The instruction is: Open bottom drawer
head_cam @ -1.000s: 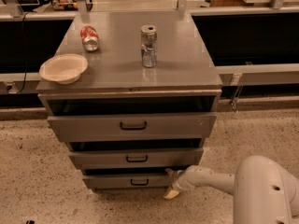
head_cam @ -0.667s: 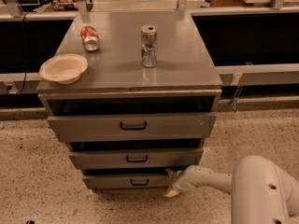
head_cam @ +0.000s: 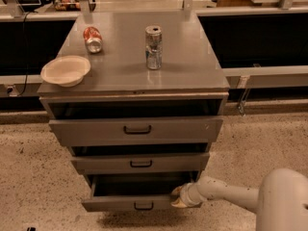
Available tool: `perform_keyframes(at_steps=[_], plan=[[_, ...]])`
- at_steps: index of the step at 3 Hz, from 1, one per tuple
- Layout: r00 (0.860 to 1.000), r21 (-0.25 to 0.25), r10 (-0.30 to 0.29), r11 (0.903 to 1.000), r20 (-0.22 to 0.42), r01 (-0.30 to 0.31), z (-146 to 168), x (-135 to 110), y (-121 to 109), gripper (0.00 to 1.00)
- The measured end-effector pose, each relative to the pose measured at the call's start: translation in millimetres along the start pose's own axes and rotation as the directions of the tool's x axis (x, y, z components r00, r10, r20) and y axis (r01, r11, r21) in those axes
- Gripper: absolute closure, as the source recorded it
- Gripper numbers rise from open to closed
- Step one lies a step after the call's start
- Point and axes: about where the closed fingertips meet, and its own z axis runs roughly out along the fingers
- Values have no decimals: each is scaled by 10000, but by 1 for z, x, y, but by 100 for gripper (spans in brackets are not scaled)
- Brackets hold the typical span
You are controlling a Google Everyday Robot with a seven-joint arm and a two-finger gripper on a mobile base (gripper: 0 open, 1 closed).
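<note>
The bottom drawer (head_cam: 120, 203) is the lowest, narrowest grey front of the cabinet, with a small black handle (head_cam: 144, 206) at its centre. It stands pulled out, with a dark opening above its front. My gripper (head_cam: 177, 197) is at the drawer's right end, against the top of the front panel. My white arm (head_cam: 226, 194) reaches in from the lower right.
The top drawer (head_cam: 136, 129) and the middle drawer (head_cam: 140, 163) also stand slightly out. On the cabinet top (head_cam: 192, 66) are a white bowl (head_cam: 65, 70), a red can lying down (head_cam: 93, 39) and an upright silver can (head_cam: 153, 47). Speckled floor lies around.
The bottom drawer has come further out toward the camera, and my gripper has moved with it at its right end.
</note>
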Motion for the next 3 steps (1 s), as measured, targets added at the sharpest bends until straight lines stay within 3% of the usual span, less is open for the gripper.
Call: perform_keyframes(at_steps=[1,2,3], plan=[[9988,-534,94,9986,486,-68,-24,-5,43,50],[9952,-1113,33,9938,975,76,-59,-19,88,31],[9952,-1175,70,9931,980,46,-57,-18,93,8]])
